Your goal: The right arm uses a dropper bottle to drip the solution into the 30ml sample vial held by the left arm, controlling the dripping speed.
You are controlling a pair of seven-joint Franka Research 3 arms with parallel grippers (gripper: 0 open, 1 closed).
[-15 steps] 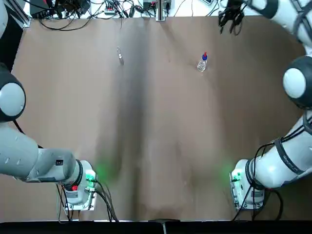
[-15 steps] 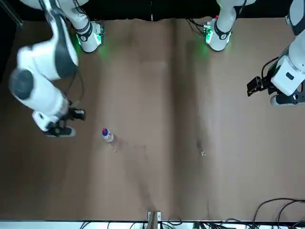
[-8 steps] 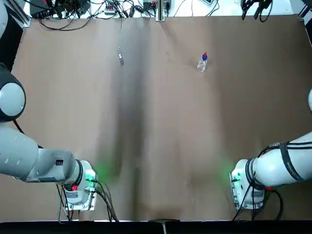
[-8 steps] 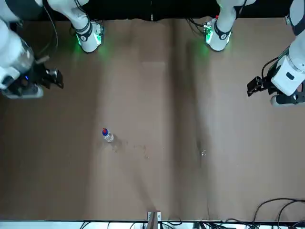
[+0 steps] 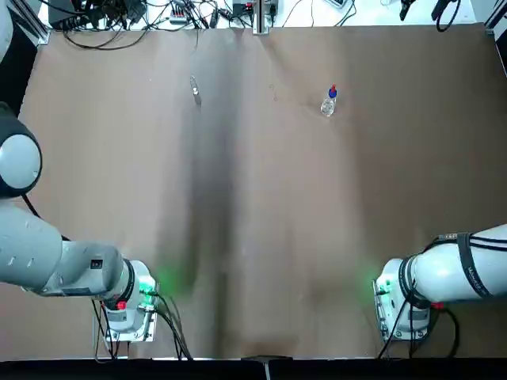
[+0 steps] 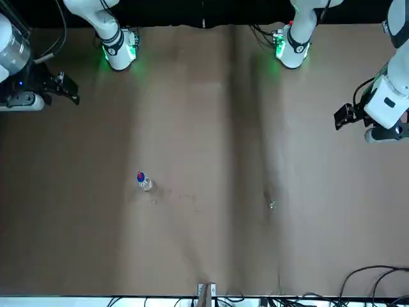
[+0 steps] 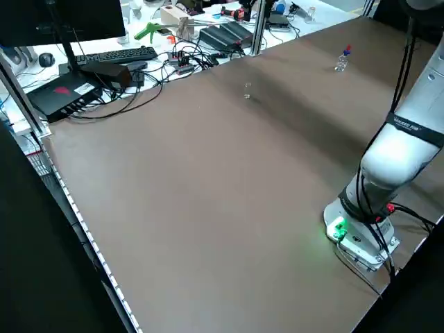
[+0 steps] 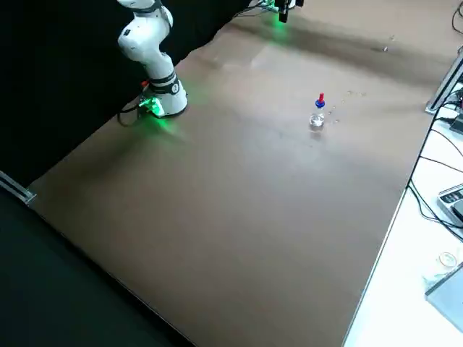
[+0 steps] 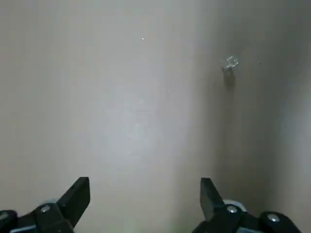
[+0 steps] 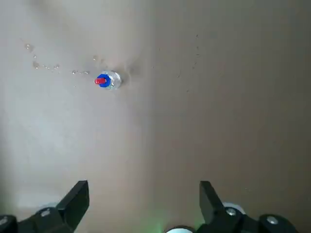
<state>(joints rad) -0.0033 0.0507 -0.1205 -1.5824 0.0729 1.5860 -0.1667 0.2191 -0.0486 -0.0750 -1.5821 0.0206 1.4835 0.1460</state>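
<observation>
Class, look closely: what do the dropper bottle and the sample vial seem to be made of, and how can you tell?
Dropper bottle: body looks like clear, glossy glass, possibly plastic, since it is see-through with bright highlights; its blue collar and red top look like plastic, being opaque and evenly coloured.

Sample vial: probably clear, smooth glass; its rim glints and the tabletop shows through.

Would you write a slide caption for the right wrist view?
Open right tool above the table, dropper bottle upright beside droplets.

No readable text or labels anywhere.
</observation>
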